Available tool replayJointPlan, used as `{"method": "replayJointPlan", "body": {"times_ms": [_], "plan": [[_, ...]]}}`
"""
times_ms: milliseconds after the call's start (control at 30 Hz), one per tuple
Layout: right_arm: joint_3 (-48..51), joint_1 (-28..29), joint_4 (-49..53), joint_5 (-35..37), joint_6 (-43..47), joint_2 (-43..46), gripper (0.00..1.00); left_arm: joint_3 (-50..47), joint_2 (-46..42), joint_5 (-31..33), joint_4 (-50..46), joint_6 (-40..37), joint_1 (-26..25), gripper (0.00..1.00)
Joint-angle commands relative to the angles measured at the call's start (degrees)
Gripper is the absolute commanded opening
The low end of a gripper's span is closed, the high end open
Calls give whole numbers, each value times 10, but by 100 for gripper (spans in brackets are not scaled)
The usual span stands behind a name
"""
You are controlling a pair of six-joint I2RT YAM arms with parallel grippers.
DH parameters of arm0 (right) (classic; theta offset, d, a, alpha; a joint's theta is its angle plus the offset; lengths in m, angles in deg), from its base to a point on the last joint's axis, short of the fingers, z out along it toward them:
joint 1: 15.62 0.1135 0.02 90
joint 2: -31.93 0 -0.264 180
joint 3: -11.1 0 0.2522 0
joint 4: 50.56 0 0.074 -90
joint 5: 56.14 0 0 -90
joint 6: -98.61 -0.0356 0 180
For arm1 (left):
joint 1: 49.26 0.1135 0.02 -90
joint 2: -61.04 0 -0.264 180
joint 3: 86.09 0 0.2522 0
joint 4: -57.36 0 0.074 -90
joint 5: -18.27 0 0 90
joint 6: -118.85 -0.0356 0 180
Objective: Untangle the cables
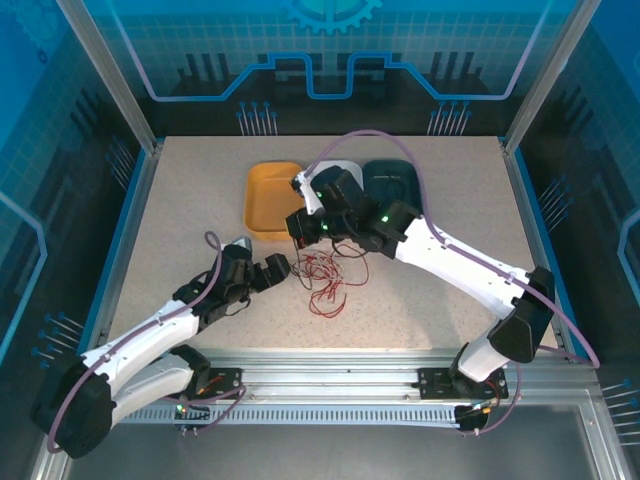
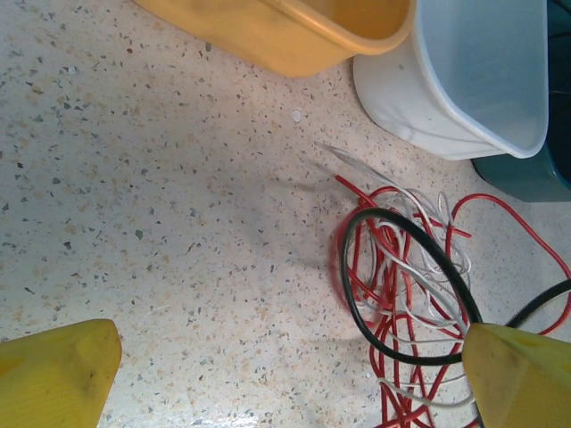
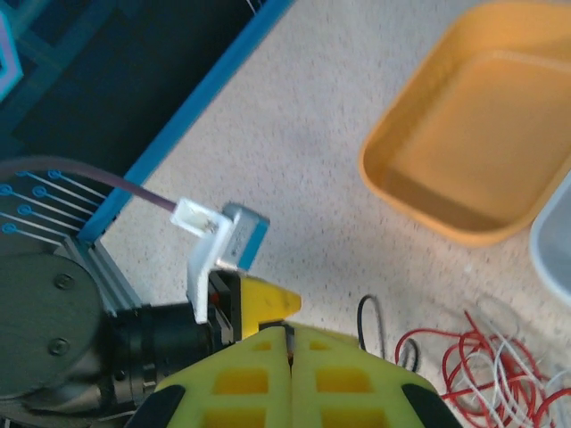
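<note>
The cables point(image 1: 325, 283) lie in a tangled heap mid-table: red strands point(image 2: 393, 267), a black loop point(image 2: 357, 294) and pale wires point(image 2: 428, 267). My left gripper point(image 1: 283, 268) stands open just left of the heap and low over the table. Its yellow fingertips point(image 2: 53, 374) are spread wide with bare table between them, and the right one overlaps the tangle's edge. My right gripper point(image 1: 298, 228) hovers above the heap's upper left. Its fingers point(image 3: 290, 332) are pressed together with a thin dark strand pinched in the seam, and a black loop point(image 3: 366, 312) rises beside them.
Behind the heap stand three trays: orange point(image 1: 270, 195), white point(image 2: 464, 80) and dark teal point(image 1: 395, 180). The speckled table point(image 1: 180, 220) is bounded by blue-edged walls. The two grippers are close together.
</note>
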Motion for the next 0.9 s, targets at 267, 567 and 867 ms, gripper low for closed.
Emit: {"method": "replayJointPlan", "body": {"times_ms": [267,567,867], "plan": [[-71,31,56,88,103,15,0,0,-17,12,-6,3,8,99],[-98,42,64,137,145,43,0,-1,-15,10,-2,6,8,99],[-154,47,72,182,191,45,0,-3,-13,7,0,7,9,99]]}}
